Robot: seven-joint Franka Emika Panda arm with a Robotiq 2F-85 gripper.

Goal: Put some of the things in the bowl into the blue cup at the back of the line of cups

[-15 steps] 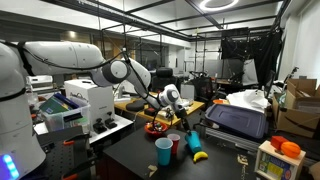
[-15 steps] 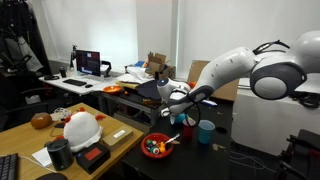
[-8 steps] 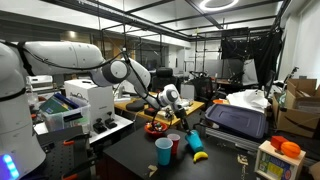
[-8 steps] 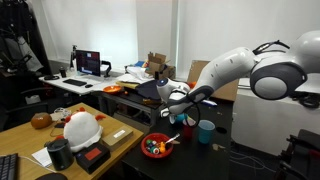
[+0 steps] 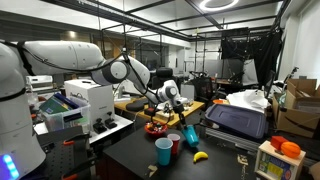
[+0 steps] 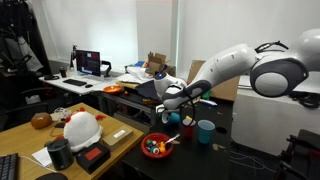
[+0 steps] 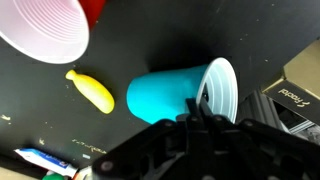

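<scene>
Dark hand: closed, pinched on the white-lined rim of the blue cup. The fingertips merge into one black mass in the wrist view, so they cannot be told apart.
Blue cup: held by its rim and tilted well off upright. In an exterior view it slants below the wrist. Whether its base touches the worktop cannot be told.
Banana: lies flat on the dark worktop near the cup's base, apart from it.
Pale cup mouth: at the top-left of the wrist view and cut off by the frame, so most of its outside is hidden.
Red cup: that mouth is its own, with a sliver of its red outside showing. In an exterior view it stands just beside a second blue cup.
Bowl: red and shallow, on the worktop near the cups.
Things: green, orange and white specks inside the bowl, too small to make out.
Box: cut off at the right edge of the wrist view.
</scene>
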